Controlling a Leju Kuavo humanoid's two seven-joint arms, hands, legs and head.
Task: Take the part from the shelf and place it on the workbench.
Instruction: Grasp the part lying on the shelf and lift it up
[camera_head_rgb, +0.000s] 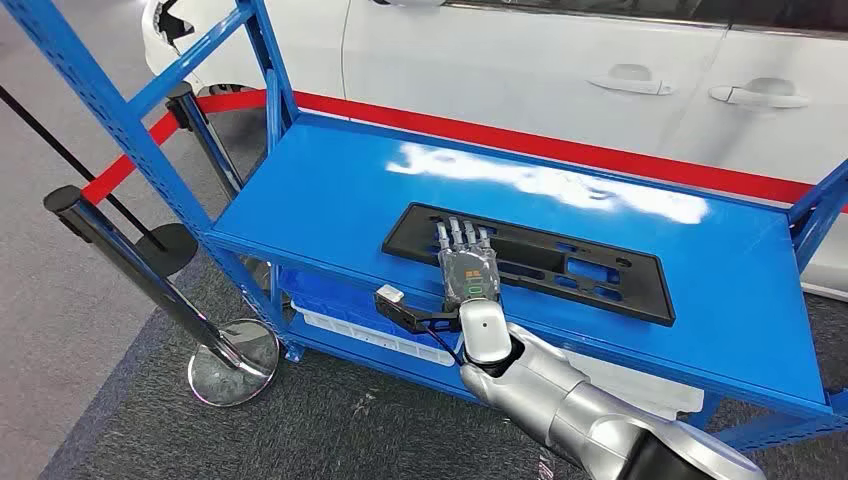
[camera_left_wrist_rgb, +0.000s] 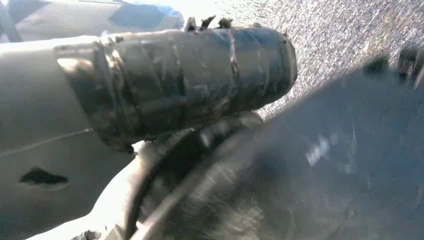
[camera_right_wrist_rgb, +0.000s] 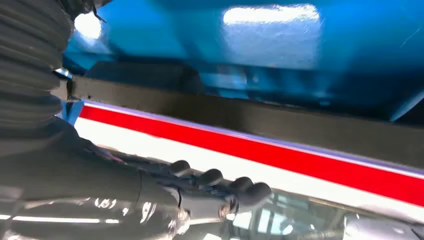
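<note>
Reaching in with the right hand (camera_head_rgb: 467, 262) over the front edge of the blue shelf (camera_head_rgb: 330, 190), fingers (camera_head_rgb: 460, 234) stretched out flat and apart, lying over the near-left stretch of the black plastic panel (camera_head_rgb: 560, 262). Not gripping anything yet, looks like; can't tell if the palm is actually touching it. Panel lying flat mid-shelf, long axis running along the shelf from left end toward right end, most of its length trailing off to the right of the hand. Probably needing to curl under the near long edge next. Left hand (camera_left_wrist_rgb: 190, 75) hanging low over grey floor, grip state impossible to call.
</note>
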